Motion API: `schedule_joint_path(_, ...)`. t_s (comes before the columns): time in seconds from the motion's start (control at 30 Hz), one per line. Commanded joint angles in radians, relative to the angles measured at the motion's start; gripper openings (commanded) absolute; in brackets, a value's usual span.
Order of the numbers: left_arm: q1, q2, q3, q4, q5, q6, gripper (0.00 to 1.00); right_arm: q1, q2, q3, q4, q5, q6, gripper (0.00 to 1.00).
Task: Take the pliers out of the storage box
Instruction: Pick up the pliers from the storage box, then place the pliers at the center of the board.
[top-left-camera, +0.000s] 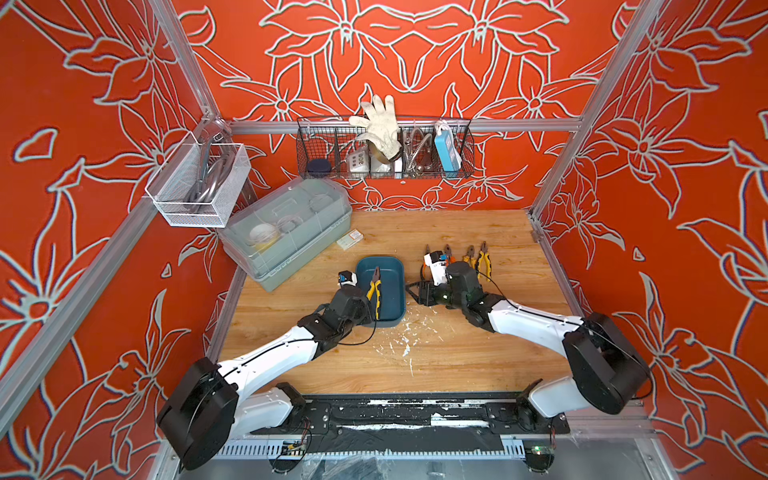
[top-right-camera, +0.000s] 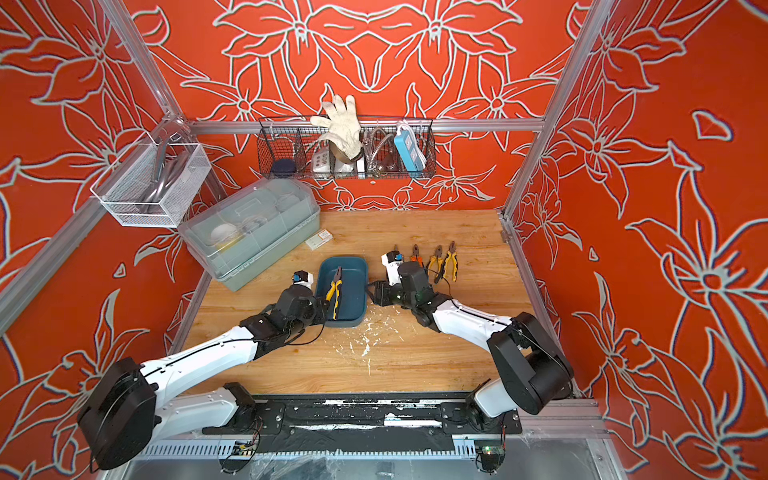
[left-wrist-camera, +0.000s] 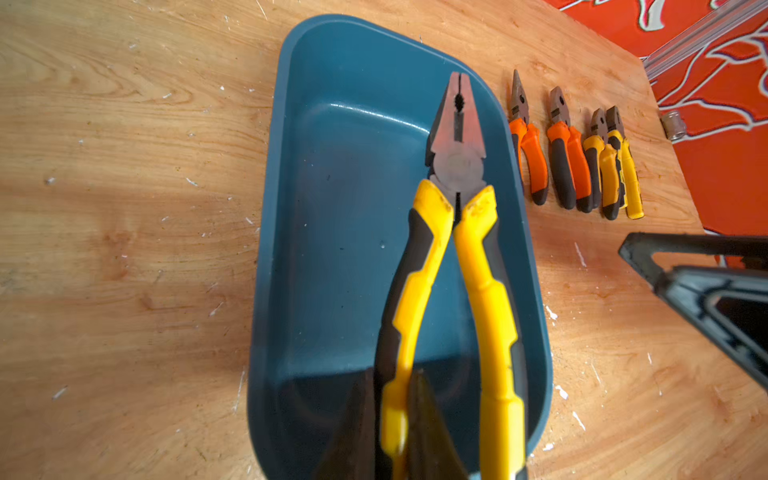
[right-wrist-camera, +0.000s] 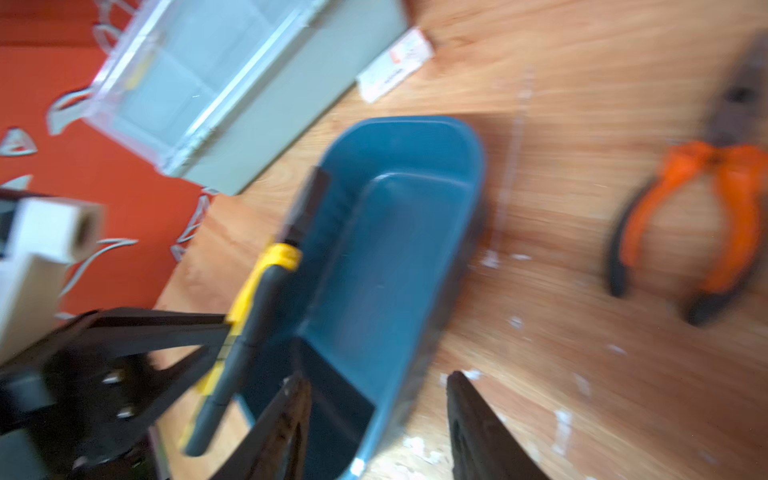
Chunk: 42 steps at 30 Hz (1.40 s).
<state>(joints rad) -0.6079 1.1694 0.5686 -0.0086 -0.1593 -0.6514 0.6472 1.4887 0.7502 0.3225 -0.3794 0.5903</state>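
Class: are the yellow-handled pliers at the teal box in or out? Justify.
Not out: the left end effector holds the pliers over the storage box; touching its floor, cannot tell.

1. Ten o'clock of the storage box (top-left-camera: 392, 286): the grey lidded bin (top-left-camera: 286, 232) blocks the way.
2. Two o'clock: four pliers (top-left-camera: 483, 264) lie in a row.
3. Six o'clock: bare table (top-left-camera: 374, 365), open passage.

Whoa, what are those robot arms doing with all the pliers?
They're emptying the blue storage box. The left gripper is shut on one handle of the yellow-handled pliers, holding them above the box. Four more pliers already lie in a row on the wooden table beside it. The right gripper is open next to the box, holding nothing.
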Motion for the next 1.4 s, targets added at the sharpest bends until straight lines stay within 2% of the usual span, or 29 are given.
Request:
schedule_joint_path(0.0,0.002,0.016,0.027,0.104,0.014,-0.005,0.00,0.018,0.039,0.039,0.034,-0.082,-0.003,0.57)
schedule_joint_path(0.17,0.000,0.065,0.039,0.121,0.056,-0.027,0.00,0.025,0.098,0.067,0.083,-0.187,0.061,0.60)
schedule_joint_path(0.43,0.000,0.042,0.002,0.153,0.046,-0.050,0.00,0.033,0.238,0.141,0.132,-0.292,0.192,0.69)
schedule_joint_path(0.63,-0.001,0.036,-0.003,0.163,0.049,-0.054,0.00,0.053,0.364,0.232,0.195,-0.359,0.332,0.69)
schedule_joint_path(0.73,-0.003,0.030,-0.007,0.168,0.051,-0.057,0.00,0.061,0.403,0.257,0.225,-0.355,0.366,0.68)
schedule_joint_path(1.0,-0.005,0.002,-0.019,0.169,0.037,-0.055,0.00,0.068,0.445,0.293,0.245,-0.360,0.388,0.58)
schedule_joint_path(1.1,-0.004,-0.004,-0.021,0.170,0.036,-0.050,0.00,0.069,0.452,0.299,0.245,-0.364,0.388,0.51)
schedule_joint_path(1.2,-0.005,-0.006,-0.022,0.168,0.035,-0.048,0.00,0.069,0.458,0.302,0.246,-0.369,0.385,0.38)
schedule_joint_path(1.37,-0.004,-0.009,-0.021,0.168,0.037,-0.044,0.00,0.071,0.462,0.302,0.244,-0.375,0.376,0.11)
